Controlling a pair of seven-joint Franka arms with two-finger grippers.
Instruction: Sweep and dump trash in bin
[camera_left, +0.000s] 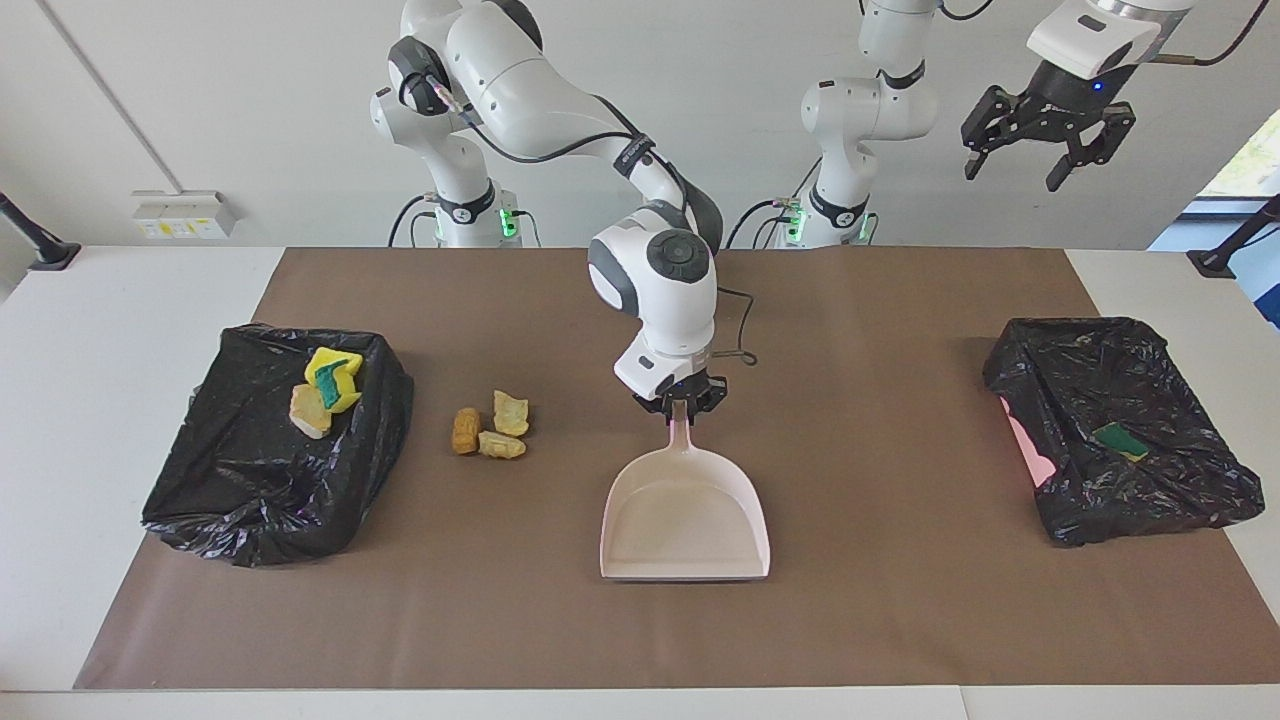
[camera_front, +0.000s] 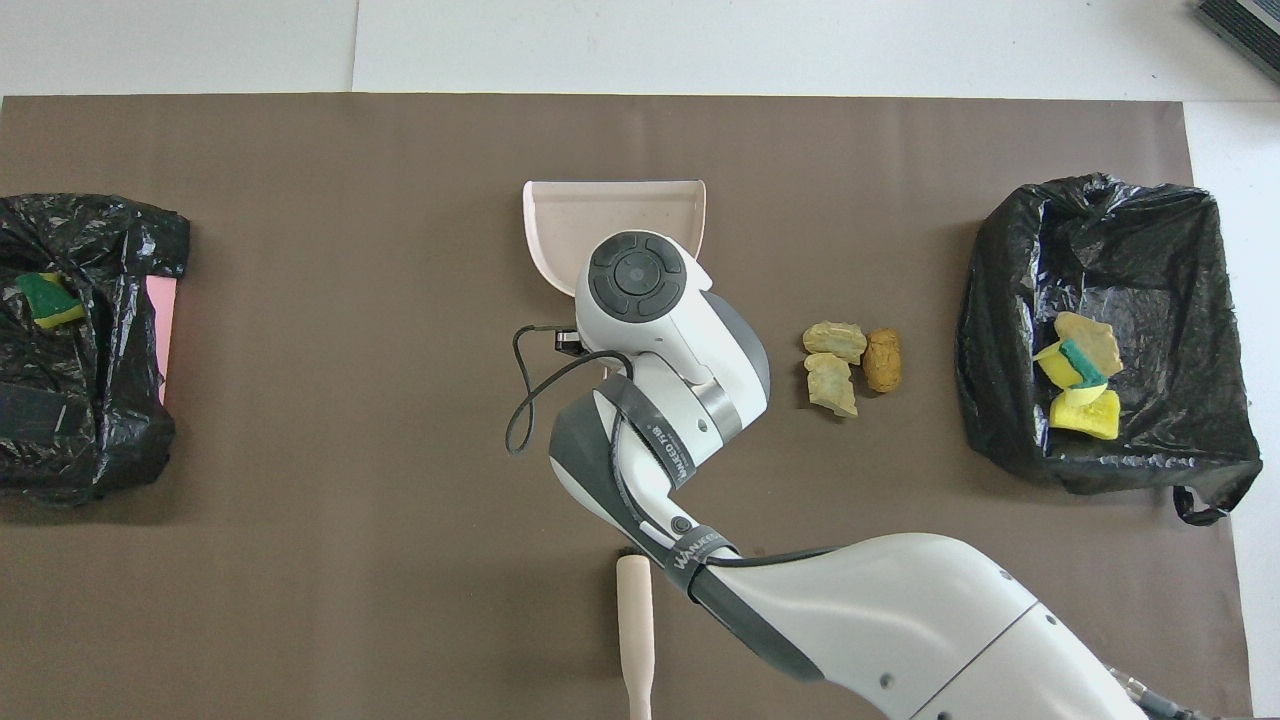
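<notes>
1. Brown mat (camera_left: 860, 620) is covering the table, a black-bagged bin (camera_left: 270, 460) sitting at each end.
2. Right gripper (camera_left: 682, 405) is letting go of the dustpan (camera_left: 686, 515) handle; pan mouth is facing away from the robots.
3. Trash (camera_left: 492, 428) is lying beside the pan, toward the right arm's end, near that bin.
4. Left gripper (camera_left: 1045, 135) is waiting high, fingers spread.

Right arm reaches from its base out over the middle of the table, elbow high, forearm sloping down, wrist bent so the right gripper (camera_left: 681, 409) points straight down, low above the tabletop. Fingers (camera_left: 700, 397) opening around a thin pink handle. In the overhead view, wrist and forearm cover the hand entirely. Left arm waits, folded up above its base, left gripper (camera_left: 1020, 165) hanging high in the air, fingers (camera_left: 1060, 175) spread wide apart.
</notes>
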